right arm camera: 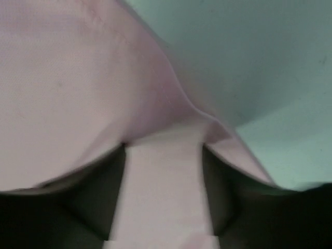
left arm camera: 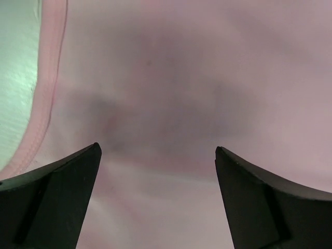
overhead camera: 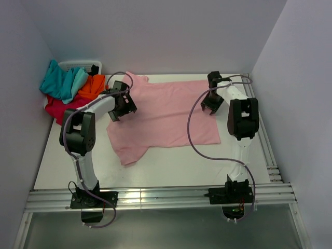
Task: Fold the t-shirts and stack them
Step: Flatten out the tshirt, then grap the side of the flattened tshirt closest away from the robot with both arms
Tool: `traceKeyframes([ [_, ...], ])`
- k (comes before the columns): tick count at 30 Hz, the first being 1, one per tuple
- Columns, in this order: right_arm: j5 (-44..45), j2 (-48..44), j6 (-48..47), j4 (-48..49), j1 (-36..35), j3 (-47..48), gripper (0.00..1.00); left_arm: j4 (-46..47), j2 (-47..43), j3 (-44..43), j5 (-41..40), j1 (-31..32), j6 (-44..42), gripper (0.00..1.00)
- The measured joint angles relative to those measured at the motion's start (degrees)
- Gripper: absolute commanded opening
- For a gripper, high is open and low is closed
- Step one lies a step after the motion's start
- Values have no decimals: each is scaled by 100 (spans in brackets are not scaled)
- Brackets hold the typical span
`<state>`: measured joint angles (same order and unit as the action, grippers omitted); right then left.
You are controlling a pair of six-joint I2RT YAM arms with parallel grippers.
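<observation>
The pink t-shirt [overhead camera: 166, 116] lies spread beneath my left gripper [left arm camera: 157, 148], jaws wide. Its edge bunches between the narrower jaws of my right gripper [right arm camera: 163, 150]; I cannot tell whether they grip it.

This is a robotics lab test cell rather than a living space. A white desk [overhead camera: 171, 171] is boxed in by plain pale partition walls [overhead camera: 171, 31] on its left, far and right sides. Extruded aluminium rails [overhead camera: 166, 199] run along the near edge. The left arm [overhead camera: 80, 135] and the right arm [overhead camera: 241, 119] are bolted there, and lilac cables [overhead camera: 193, 129] loop loosely along them. A pink t-shirt [overhead camera: 166, 114] lies spread between the arms. Other tees [overhead camera: 65, 83] are heaped at a white basket [overhead camera: 78, 64] in the far left corner.
</observation>
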<state>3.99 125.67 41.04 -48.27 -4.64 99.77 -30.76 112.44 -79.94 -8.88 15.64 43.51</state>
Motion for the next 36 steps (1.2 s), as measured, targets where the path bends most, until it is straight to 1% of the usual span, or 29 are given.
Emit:
traceKeyframes([
  [1,35,-13,-28,-76,2,55,93,-96,24,-188,-4,-28,-66,99],
  [2,85,-46,-42,-131,2,90,96,-151,26,-341,-15,-46,-96,99],
  [6,273,-490,-149,-358,2,4,96,-295,-125,-905,-109,-50,-219,99],
  [8,380,-1036,-155,-385,2,-249,96,-361,-389,-944,-133,-44,-229,100],
  [10,437,-1836,-170,-358,2,-697,96,-424,-826,-824,-142,-44,-214,100],
  [13,415,-3322,-170,-245,2,-1692,96,-376,-1853,-52,-144,-28,-127,97],
  [16,304,-4583,-153,-179,4,-2774,96,-293,-3034,1200,-151,72,92,96],
  [17,278,-4894,-151,-173,4,-3112,96,-293,-3480,1738,-149,140,201,95],
  [20,155,-5482,-151,-212,4,-3991,95,-264,-4492,3174,-114,326,560,94],
  [23,39,-5676,-197,-240,4,-4570,95,-376,-5056,4164,-81,380,809,93],
  [25,-2,-5742,-249,-249,4,-4743,95,-380,-5182,4500,-85,380,901,93],
  [31,-11,-5910,-472,-254,4,-4791,95,-13,-5268,4905,-79,431,1204,93],
  [36,44,-5967,-586,-278,4,-4791,95,79,-5504,5134,-37,634,1530,90],
])
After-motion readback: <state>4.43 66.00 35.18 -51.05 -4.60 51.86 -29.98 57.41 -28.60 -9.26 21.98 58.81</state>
